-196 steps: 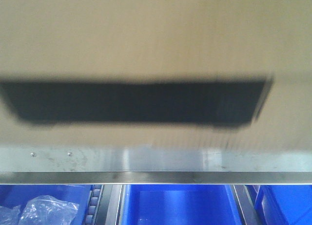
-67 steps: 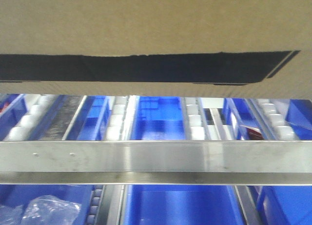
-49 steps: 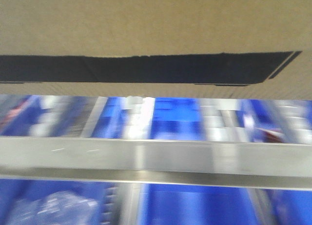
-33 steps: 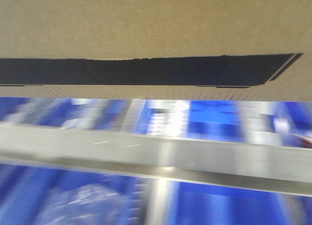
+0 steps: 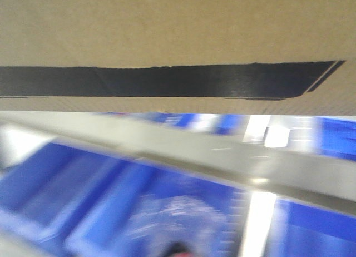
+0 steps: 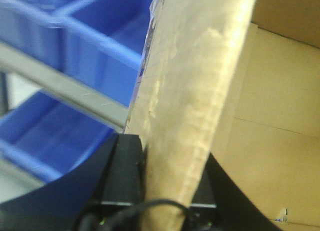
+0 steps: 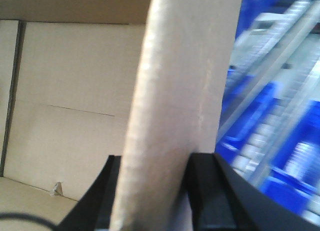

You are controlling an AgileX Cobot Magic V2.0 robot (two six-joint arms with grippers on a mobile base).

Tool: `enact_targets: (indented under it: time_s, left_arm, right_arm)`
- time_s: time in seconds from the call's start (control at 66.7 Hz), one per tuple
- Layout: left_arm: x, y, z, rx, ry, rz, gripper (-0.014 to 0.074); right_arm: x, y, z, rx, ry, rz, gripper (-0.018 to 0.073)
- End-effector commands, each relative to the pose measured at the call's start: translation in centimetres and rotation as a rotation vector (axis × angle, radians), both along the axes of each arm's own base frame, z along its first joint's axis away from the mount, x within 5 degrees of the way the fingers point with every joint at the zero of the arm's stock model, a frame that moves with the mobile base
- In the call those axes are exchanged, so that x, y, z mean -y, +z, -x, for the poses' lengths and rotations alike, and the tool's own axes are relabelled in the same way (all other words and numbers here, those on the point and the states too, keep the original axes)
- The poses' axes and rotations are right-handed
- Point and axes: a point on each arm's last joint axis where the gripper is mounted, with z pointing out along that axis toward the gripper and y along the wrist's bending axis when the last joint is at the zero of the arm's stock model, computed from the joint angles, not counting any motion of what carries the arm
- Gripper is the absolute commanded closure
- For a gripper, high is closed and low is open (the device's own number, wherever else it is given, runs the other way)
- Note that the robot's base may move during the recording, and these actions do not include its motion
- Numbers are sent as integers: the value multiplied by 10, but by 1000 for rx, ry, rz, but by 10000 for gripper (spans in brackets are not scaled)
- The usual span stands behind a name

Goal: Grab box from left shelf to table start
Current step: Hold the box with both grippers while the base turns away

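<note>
Box: fills the top of the front view. Brown corrugated face, with a black panel running nearly its full width. Lettering is not readable. It hangs between the two claws, one on each side wall.

Shelf: sits below the box. Only the steel rail reads clearly, running on a slant under the box's bottom edge. A blurred strip shows between them, so there is no contact in this view.

Bins: blue, further below the box, under the rail. More blue shows in the gap just under the box. All heavily blurred. One has a pale smear in it that I can't identify.

Left claw: narrow and clamped on the box wall, with black fingers one outside and one inside. The wall leans in that view. Box interior is on one side of it, bins and rail on the other.

Right claw: also narrow, pinching the opposite box wall between its two fingers. Box interior is inboard, blurred shelf outboard.

Cable: dark loop across the foot of the box wall at the left claw.
</note>
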Motion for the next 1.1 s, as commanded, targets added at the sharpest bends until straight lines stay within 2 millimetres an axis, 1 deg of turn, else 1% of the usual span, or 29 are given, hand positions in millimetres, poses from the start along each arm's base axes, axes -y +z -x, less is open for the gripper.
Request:
enact_targets:
  time_s: [0.0, 1.08]
  left_arm:
    - [1, 23, 5, 190, -37, -24, 688]
    - [1, 23, 5, 190, -37, -24, 688]
  right_arm:
    - [6, 25, -2, 197, -72, -21, 501]
    - [6, 25, -2, 197, -72, -21, 501]
